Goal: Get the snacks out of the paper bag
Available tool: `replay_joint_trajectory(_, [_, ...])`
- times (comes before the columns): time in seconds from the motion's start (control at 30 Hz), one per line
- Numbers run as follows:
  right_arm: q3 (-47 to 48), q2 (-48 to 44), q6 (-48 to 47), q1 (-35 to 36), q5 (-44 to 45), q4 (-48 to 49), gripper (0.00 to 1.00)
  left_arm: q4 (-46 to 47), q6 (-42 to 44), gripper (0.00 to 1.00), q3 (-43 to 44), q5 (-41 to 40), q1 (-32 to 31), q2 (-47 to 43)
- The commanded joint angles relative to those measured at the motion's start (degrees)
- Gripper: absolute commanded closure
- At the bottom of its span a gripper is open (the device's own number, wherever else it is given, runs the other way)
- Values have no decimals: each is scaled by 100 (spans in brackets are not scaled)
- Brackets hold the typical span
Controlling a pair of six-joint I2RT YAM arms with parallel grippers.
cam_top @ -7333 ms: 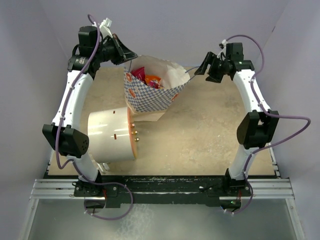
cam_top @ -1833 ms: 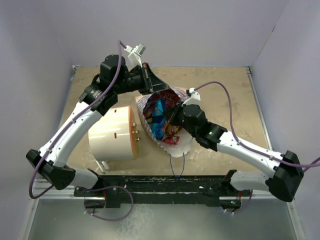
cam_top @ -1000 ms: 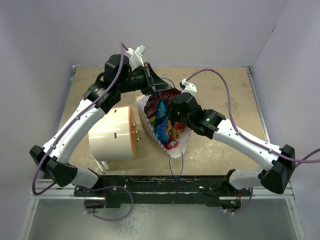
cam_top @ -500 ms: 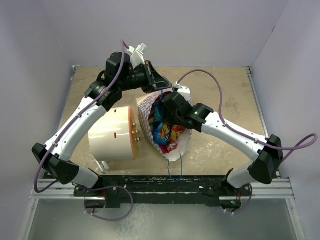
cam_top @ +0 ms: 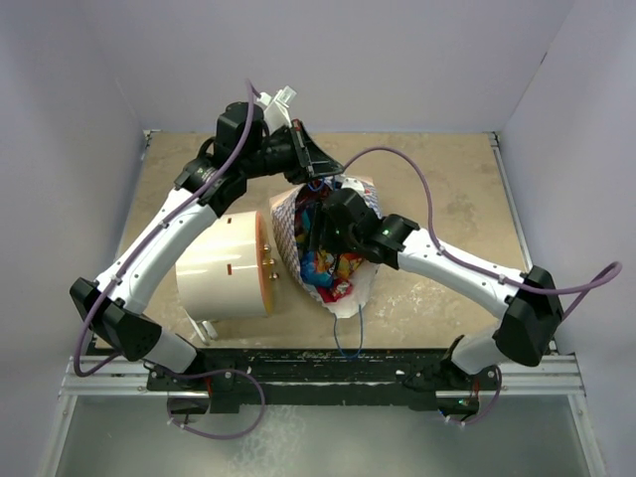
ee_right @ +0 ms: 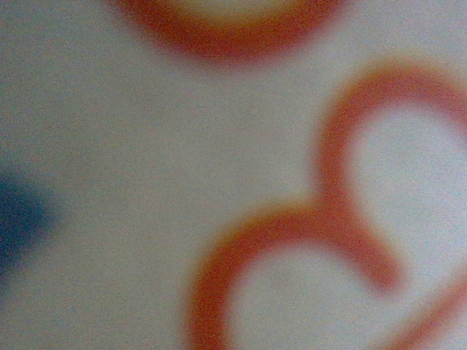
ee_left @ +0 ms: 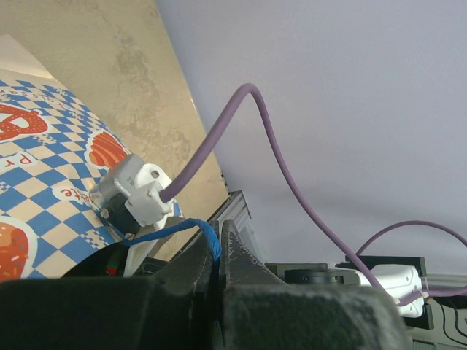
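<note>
The paper bag (cam_top: 286,225) lies on the bench (cam_top: 452,199), mouth turned up toward the overhead camera, just beside the white cylinder (cam_top: 219,266). The snacks (cam_top: 334,270) are all inside it, a heap of blue, orange and red packets showing through the opening. None is out on the bench.

The left gripper (ee_left: 217,240) has its jaws pressed together on the blue cord handle (ee_left: 175,232) at the far rim. This hold appears to serve two ends: it lifts the rim so that the mouth stays spread, and it anchors the bag against being dragged when a packet is pulled.

The right gripper (cam_top: 321,231) is down in the mouth, among the upper packets. Its wrist camera shows only a blurred white surface with orange marks pressed very near the lens, so it cannot be told whether its jaws, partly open and closing, hold a packet.

Judged step: securing the first packet for extraction.
</note>
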Motion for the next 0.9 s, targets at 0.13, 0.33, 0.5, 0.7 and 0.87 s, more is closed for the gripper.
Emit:
replay_joint_trajectory(0.13, [43,103,-137,-10,-92,77,50,140,1,100,287,41,50,9])
replay_joint_trajectory(0.33, [254,-268,-499,-10,-129,348,88,62,82,100,311,57,71,2])
replay_joint_trajectory(0.5, [323,-646,-444,-18,-384,706,100,0,157,100,302,-8,132,-75])
replay_joint_trajectory(0.7, [572,-1036,-620,-43,-272,1075,100,-52,219,100,284,-67,269,-195])
replay_joint_trajectory(0.87, [855,-1336,-648,-57,-192,1261,100,-144,244,100,271,-73,354,-243])
